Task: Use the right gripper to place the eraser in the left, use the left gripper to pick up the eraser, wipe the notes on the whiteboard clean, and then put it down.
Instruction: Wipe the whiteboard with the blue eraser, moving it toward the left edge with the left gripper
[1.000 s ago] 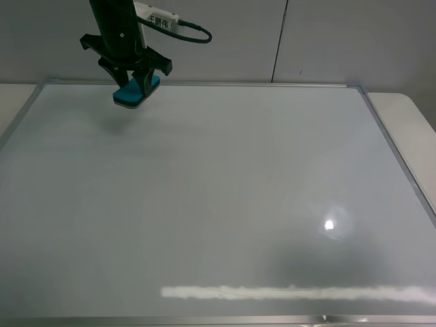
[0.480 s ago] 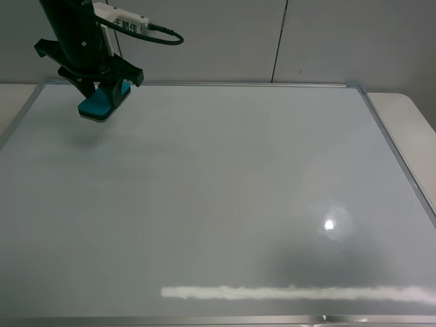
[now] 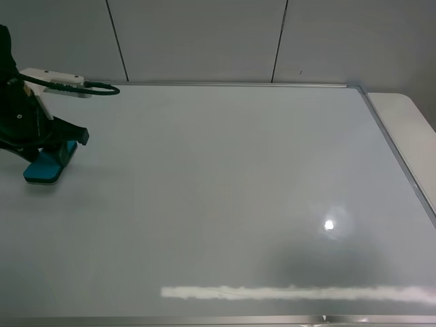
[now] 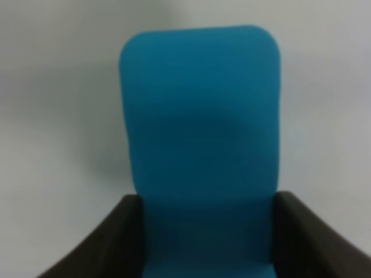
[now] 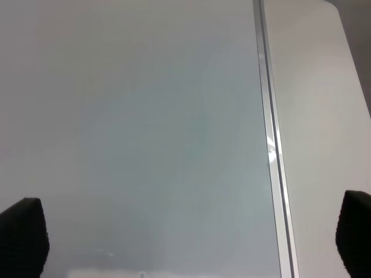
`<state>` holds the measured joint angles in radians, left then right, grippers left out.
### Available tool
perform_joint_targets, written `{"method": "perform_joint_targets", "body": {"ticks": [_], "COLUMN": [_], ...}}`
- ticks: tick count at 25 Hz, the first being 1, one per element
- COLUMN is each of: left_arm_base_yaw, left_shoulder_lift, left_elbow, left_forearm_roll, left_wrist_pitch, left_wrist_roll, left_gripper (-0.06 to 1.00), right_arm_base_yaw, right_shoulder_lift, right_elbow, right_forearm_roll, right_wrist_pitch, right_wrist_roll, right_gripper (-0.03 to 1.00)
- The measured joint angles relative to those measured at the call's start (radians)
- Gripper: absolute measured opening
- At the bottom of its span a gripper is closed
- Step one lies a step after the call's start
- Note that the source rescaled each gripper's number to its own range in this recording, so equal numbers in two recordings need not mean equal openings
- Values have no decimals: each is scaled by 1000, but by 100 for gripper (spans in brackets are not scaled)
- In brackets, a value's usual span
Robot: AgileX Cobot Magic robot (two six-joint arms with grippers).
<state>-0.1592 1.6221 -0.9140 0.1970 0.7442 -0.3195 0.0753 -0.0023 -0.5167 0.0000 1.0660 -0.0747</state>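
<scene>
The whiteboard [image 3: 225,170] fills most of the high view, and no notes show on it. At its far left, my left gripper [image 3: 46,158] is shut on the teal eraser [image 3: 41,172], which sits low over the board near the left edge; whether it touches the surface I cannot tell. In the left wrist view the eraser [image 4: 200,127] sticks out between the two black fingers [image 4: 104,243]. My right gripper [image 5: 188,243] is out of the high view; its wrist view shows both fingertips [image 5: 20,231] far apart with nothing between them, above the board's silver frame [image 5: 269,145].
A pale tabletop [image 3: 409,116] lies beyond the board's right frame. Grey wall panels [image 3: 204,41] stand behind the board. A lamp glare [image 3: 329,224] and a bright reflected strip [image 3: 293,293] show on the glossy surface.
My left gripper has carried the eraser from the board's back edge leftward and toward the front, down to the far left side. The right side looks the same.
</scene>
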Motion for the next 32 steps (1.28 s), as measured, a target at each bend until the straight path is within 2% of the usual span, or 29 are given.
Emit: {"method": "perform_joint_targets", "body": {"ticks": [5,8,15,26,27,28,29,31,32], "left_arm_base_yaw": [64,62,40,40,40,40,40,40,40], "left_shoulder_lift": [-63,-80,-77,-57,-57,-57,-57,-57,-57], "left_elbow": [123,159,247,259,259,259,259,259,259], "left_forearm_roll": [-26,-44,-29,-6,-3,-3,-3,-3,-3], "left_wrist_pitch": [-88,-131,-288,-319,-324,-334,-339,-343,-346], "left_wrist_roll": [-13,-14,-21,-24,-24,-24,-25,-34,-38], "left_gripper": [2,2,2,3,9,21,33,66,77], "right_arm_base_yaw": [0,0,0,0,0,0,0,0,0], "right_shoulder_lift": [0,0,0,0,0,0,0,0,0], "right_elbow": [0,0,0,0,0,0,0,0,0], "right_forearm_roll": [0,0,0,0,0,0,0,0,0], "right_wrist_pitch": [0,0,0,0,0,0,0,0,0], "right_wrist_roll": [0,0,0,0,0,0,0,0,0], "right_gripper": [100,100,100,100,100,100,100,100,100]}}
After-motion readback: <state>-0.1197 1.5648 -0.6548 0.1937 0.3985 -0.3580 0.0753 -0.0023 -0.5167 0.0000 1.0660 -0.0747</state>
